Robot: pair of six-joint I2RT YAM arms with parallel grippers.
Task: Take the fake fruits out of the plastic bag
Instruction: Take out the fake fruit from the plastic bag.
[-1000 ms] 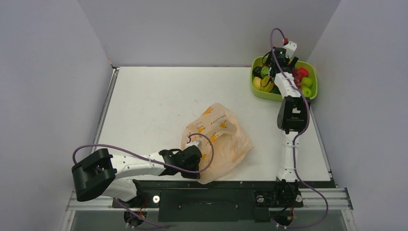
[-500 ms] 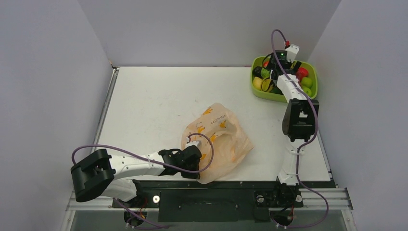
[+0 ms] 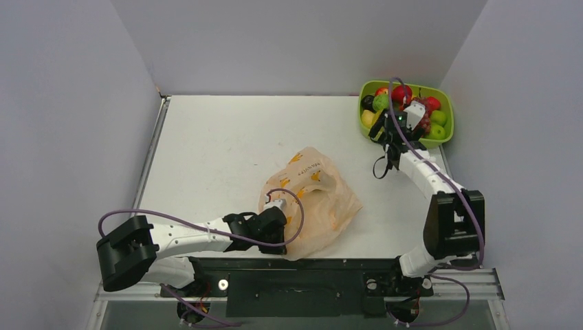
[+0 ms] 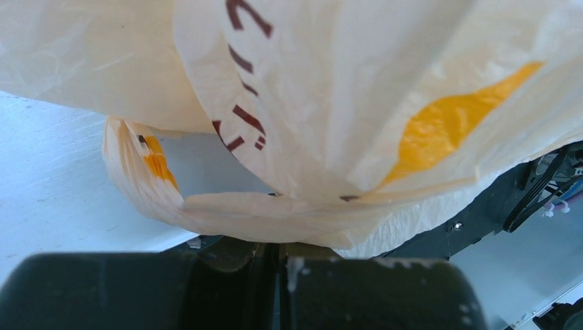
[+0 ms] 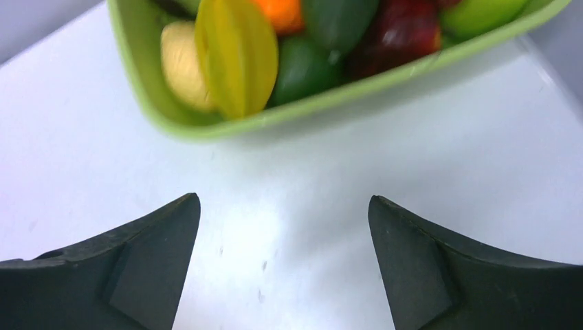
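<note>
The peach-orange plastic bag (image 3: 313, 196) lies crumpled at the table's near middle. My left gripper (image 3: 276, 224) is at the bag's near-left edge, shut on a fold of the bag (image 4: 275, 223). I see no fruit inside the bag. Several fake fruits (image 3: 401, 93) in red, green, yellow and dark purple lie in the lime-green tray (image 3: 449, 104) at the far right. My right gripper (image 3: 389, 132) hovers just in front of the tray's near-left rim, open and empty (image 5: 283, 201). Its wrist view shows a yellow star fruit (image 5: 237, 51) and the tray rim (image 5: 330, 103) ahead.
Grey walls enclose the table on three sides. The black mounting rail (image 3: 309, 271) runs along the near edge, right by the bag. Bare white tabletop (image 3: 220, 144) lies between the bag and the back wall.
My right arm has drawn back from above the tray toward the near left, and its elbow has swung right. The left gripper and the bag have stayed put.
</note>
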